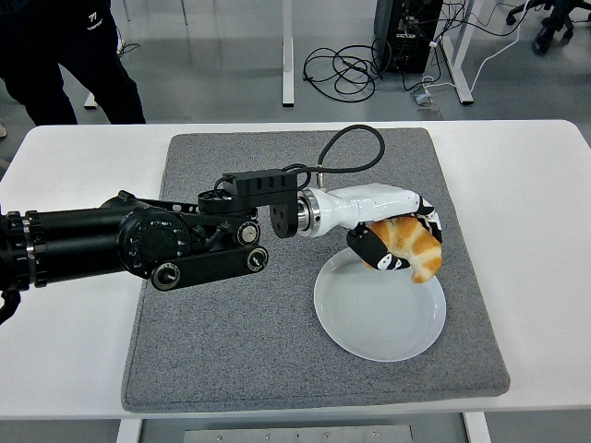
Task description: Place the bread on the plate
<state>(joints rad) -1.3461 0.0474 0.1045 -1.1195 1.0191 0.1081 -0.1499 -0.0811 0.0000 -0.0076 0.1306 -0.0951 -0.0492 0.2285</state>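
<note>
The left hand (399, 242) is clenched around the bread (413, 247), its white and black fingers wrapped over the top and under the near side of the golden loaf. The bread is held in the air, tilted, with its lower end pointing down to the right. It hangs over the far right part of the plate (369, 318), close to the rim there; whether it touches the plate cannot be told from this view.

The plate is pale, round and bare across its middle and near side. It lies on the grey mat (231, 341), toward the mat's near right corner, with a strip of mat showing between its rim and the mat's right edge and a wider band before the near edge.

Behind the hand, the white forearm runs left into the black arm (138, 245), which crosses the mat's left half and leaves the picture at the left edge. A black cable (355, 148) loops up from the wrist over the far part of the mat.

The mat's near left area is open. The table (536, 231) is bare white on both sides of the mat. A person (65, 46) in dark clothes stands beyond the far left corner.
</note>
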